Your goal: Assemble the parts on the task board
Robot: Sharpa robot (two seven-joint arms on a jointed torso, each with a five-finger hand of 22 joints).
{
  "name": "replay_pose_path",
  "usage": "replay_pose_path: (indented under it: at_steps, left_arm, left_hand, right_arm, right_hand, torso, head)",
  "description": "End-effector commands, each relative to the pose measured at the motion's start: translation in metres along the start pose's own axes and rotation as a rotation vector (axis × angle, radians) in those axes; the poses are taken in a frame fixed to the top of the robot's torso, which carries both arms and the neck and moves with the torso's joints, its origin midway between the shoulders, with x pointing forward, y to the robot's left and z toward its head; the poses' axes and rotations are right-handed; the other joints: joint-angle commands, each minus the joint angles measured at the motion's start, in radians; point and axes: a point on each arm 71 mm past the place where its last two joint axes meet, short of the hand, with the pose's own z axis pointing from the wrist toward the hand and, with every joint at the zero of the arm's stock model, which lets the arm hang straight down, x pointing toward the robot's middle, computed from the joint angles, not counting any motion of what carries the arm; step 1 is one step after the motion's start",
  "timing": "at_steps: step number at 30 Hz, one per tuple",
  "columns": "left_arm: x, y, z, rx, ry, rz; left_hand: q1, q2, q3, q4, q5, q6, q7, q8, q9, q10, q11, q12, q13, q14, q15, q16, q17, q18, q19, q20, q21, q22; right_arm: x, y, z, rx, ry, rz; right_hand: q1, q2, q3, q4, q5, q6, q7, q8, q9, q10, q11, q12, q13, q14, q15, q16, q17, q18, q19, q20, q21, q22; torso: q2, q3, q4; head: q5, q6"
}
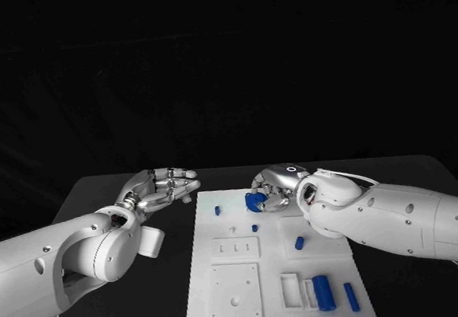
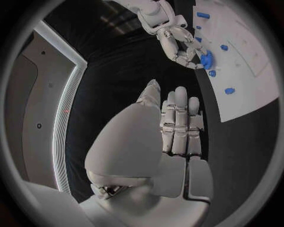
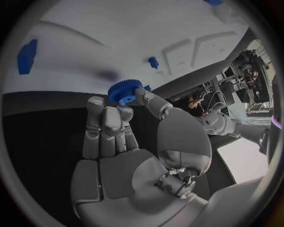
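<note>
Right hand (image 1: 278,186), silver with many fingers, up over the far end of the white flat task board (image 1: 237,298). Small round blue gear with tiny teeth (image 3: 125,90) pinched at the tips of its fingers (image 3: 94,124), thumb on one side, the others bunched on the other side. Held just above the white board, right at its edge next to the black surface (image 1: 98,198). Cannot tell if touching the board.

Left hand (image 1: 160,186), also silver, off to the side of the board, over the black surface. Holds nothing. Fingers (image 2: 179,118) side by side and bent a little, not closed. Well apart from the blue gear.

More small blue parts on the board. One tiny blue peg (image 1: 217,209) between the two hands, nearer the right fingers. Another tiny blue piece (image 1: 255,227) just on the near side of the right fingers. A short blue piece (image 1: 299,242) further toward the robot, close beside the right arm. A long blue bar (image 1: 323,292) and a thin blue stick (image 1: 351,297) at the near end of the board, far from both sets of fingers, side by side. White raised blocks next to the bar, and a white square plate with little holes (image 1: 236,289) beside them.
</note>
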Motion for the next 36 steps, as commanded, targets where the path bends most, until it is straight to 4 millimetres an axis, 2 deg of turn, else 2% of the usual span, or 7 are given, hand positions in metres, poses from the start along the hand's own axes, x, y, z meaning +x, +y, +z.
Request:
replay_pose_path:
  at_steps: [1, 10, 13, 17, 24, 36]
  left_arm:
    - [0.003, -0.002, 0.0, 0.013, 0.019, -0.002]
    - [0.003, -0.002, 0.001, 0.013, 0.02, -0.002]
    - [0.004, -0.002, 0.001, 0.013, 0.024, -0.002]
    - [0.005, -0.002, 0.001, 0.014, 0.024, -0.002]
    - [0.005, -0.002, 0.002, 0.014, 0.025, -0.003]
    - [0.005, -0.002, 0.002, 0.012, 0.025, -0.002]
  left_hand:
    - [0.0, 0.001, 0.003, 0.001, 0.004, -0.001, 0.003, -0.006, 0.001, -0.005, 0.002, -0.003, 0.001, 0.003, 0.002, -0.003, -0.001, 0.004, -0.007, -0.018, -0.006, -0.001]
    - [0.0, 0.001, 0.003, 0.001, 0.004, 0.0, 0.002, -0.006, 0.002, -0.005, 0.002, -0.003, 0.002, 0.003, 0.003, -0.004, -0.002, 0.004, -0.007, -0.018, -0.006, -0.002]
    - [0.0, 0.001, 0.004, 0.001, 0.004, 0.0, 0.002, -0.006, 0.002, -0.005, 0.002, -0.003, 0.002, 0.003, 0.003, -0.004, -0.002, 0.004, -0.007, -0.018, -0.006, -0.002]
    - [0.0, 0.001, 0.004, 0.001, 0.004, 0.0, 0.002, -0.006, 0.002, -0.005, 0.002, -0.003, 0.002, 0.003, 0.003, -0.004, -0.002, 0.004, -0.007, -0.018, -0.006, -0.002]
    - [0.0, 0.001, 0.004, 0.001, 0.004, 0.0, 0.002, -0.007, 0.002, -0.005, 0.002, -0.003, 0.002, 0.003, 0.003, -0.004, -0.002, 0.004, -0.008, -0.018, -0.006, -0.002]
    - [-0.001, 0.001, 0.004, 0.001, 0.004, 0.0, 0.002, -0.007, 0.002, -0.005, 0.002, -0.003, 0.002, 0.003, 0.003, -0.004, -0.002, 0.004, -0.008, -0.018, -0.006, -0.002]
  right_arm:
    - [-0.001, 0.009, 0.004, -0.028, -0.03, -0.06]
    - [0.007, 0.029, 0.014, -0.061, -0.023, -0.092]
    - [0.011, 0.033, 0.017, -0.061, -0.016, -0.109]
    - [0.015, 0.033, 0.019, -0.053, -0.01, -0.126]
    - [0.019, 0.033, 0.022, -0.042, -0.007, -0.137]
    - [0.02, 0.029, 0.023, -0.013, 0.004, -0.151]
  right_hand:
    - [0.004, -0.012, 0.008, -0.001, -0.009, 0.139, -0.008, 0.025, 0.046, 0.004, -0.005, 0.001, -0.001, 0.002, -0.004, -0.005, 0.001, 0.03, 0.005, 0.0, 0.005, 0.016]
    - [0.008, -0.016, 0.013, 0.003, -0.014, 0.14, -0.008, 0.025, 0.046, 0.006, -0.006, 0.001, -0.002, 0.004, -0.005, -0.004, 0.003, 0.03, 0.006, 0.0, 0.005, 0.016]
    - [0.008, -0.018, 0.014, 0.004, -0.016, 0.14, -0.008, 0.025, 0.046, 0.006, -0.006, 0.001, -0.002, 0.003, -0.005, -0.005, 0.002, 0.03, 0.007, -0.001, 0.005, 0.016]
    - [0.01, -0.021, 0.018, 0.007, -0.018, 0.14, -0.008, 0.024, 0.046, 0.007, -0.006, 0.0, -0.002, 0.003, -0.004, -0.007, 0.0, 0.03, 0.007, -0.001, 0.004, 0.015]
    - [0.013, -0.027, 0.024, 0.01, -0.021, 0.14, -0.008, 0.023, 0.046, 0.007, -0.006, -0.001, -0.003, 0.002, -0.004, -0.009, -0.001, 0.03, 0.007, -0.001, 0.004, 0.015]
    - [0.021, -0.042, 0.037, 0.018, -0.034, 0.137, -0.006, 0.019, 0.045, 0.005, -0.004, -0.003, -0.004, 0.002, -0.003, -0.013, -0.004, 0.03, 0.005, 0.0, 0.002, 0.015]
  torso:
    - [0.0, 0.0004, 0.0007]
    - [0.001, 0.0007, 0.0009]
    - [0.001, -0.0001, 0.003]
    - [0.001, -0.0007, 0.0043]
    - [0.001, 0.0002, 0.0006]
    - [0.0, 0.0012, -0.0002]
  head:
    - [0.001, 0.001]
    - [0.001, 0.001]
    - [0.0, 0.001]
    - [0.001, 0.002]
    - [0.005, 0.001]
    - [0.008, -0.001]
